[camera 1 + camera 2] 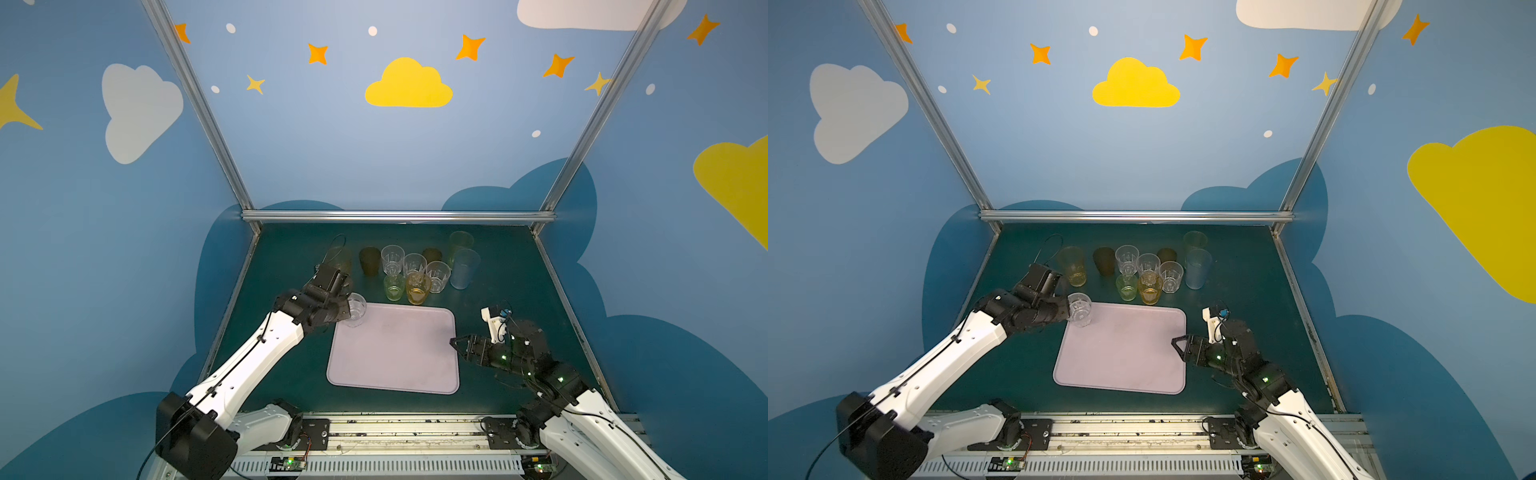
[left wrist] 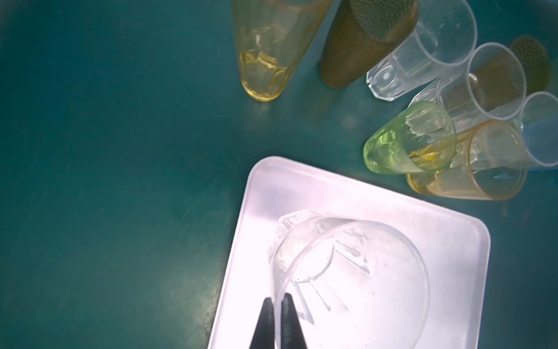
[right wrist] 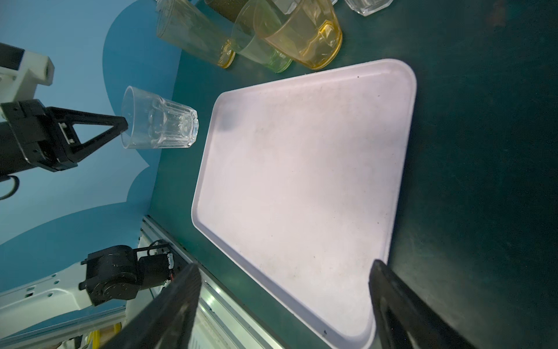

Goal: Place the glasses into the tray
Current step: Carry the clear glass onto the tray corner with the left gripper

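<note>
In both top views the left claw [image 1: 350,308] pinches the rim of a clear glass [image 1: 357,311]. The glass is mouth up, long axis roughly vertical, over the tray [image 1: 395,357] corner nearest the worktop's far-left. Left wrist: the base points down at the tray. Right wrist: the glass hangs just clear of the tray, and the right claw [image 3: 283,272] is spread wide.

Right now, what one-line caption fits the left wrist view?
Left gripper pinches the rim of a clear faceted glass over a corner of the pink tray; other glasses stand on the table.

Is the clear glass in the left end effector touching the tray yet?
Apart. The right wrist view shows bare table between the clear glass and the tray.
</note>
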You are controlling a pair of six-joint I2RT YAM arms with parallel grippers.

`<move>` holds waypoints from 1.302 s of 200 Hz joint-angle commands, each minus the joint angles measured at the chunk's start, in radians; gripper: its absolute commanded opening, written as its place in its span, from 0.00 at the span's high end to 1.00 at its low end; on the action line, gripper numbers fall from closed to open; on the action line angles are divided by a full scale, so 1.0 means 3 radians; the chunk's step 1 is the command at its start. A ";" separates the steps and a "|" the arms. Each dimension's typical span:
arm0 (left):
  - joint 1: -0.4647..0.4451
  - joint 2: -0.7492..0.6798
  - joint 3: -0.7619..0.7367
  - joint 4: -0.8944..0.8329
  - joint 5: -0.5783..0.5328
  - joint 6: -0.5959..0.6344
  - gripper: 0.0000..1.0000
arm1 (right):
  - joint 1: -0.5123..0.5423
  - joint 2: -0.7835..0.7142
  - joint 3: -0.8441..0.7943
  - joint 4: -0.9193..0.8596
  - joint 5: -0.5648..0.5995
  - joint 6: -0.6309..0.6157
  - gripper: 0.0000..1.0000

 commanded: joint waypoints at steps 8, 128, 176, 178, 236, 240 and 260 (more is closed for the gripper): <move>-0.0044 -0.0352 -0.0200 -0.0317 -0.0082 -0.0186 0.96 | -0.0011 0.0005 0.0055 0.0213 -0.0129 0.0111 0.14; -0.0369 -0.0850 -0.0877 -0.0594 0.0010 -0.0804 0.96 | -0.0009 0.0087 0.0021 0.0276 -0.0173 0.0135 0.14; -0.0438 -0.0785 -0.1026 -0.0491 0.0036 -0.0890 0.96 | -0.0010 0.0057 0.0012 0.0236 -0.0148 0.0133 0.14; -0.0441 -0.0786 -0.1032 -0.0488 0.0032 -0.0892 0.96 | -0.0009 0.0052 0.0010 0.0238 -0.0152 0.0132 0.14; -0.0463 -0.0773 -0.1116 -0.0421 0.0046 -0.0928 0.70 | -0.0010 0.0086 -0.0034 0.0241 -0.0173 0.0155 0.13; -0.0462 -0.0783 -0.1108 -0.0426 0.0042 -0.0928 0.58 | -0.0013 0.0089 -0.0041 0.0243 -0.0173 0.0158 0.14; -0.0477 -0.0862 -0.1065 -0.0455 0.0006 -0.0914 0.30 | -0.0007 0.0080 -0.0034 0.0217 -0.0169 0.0160 0.14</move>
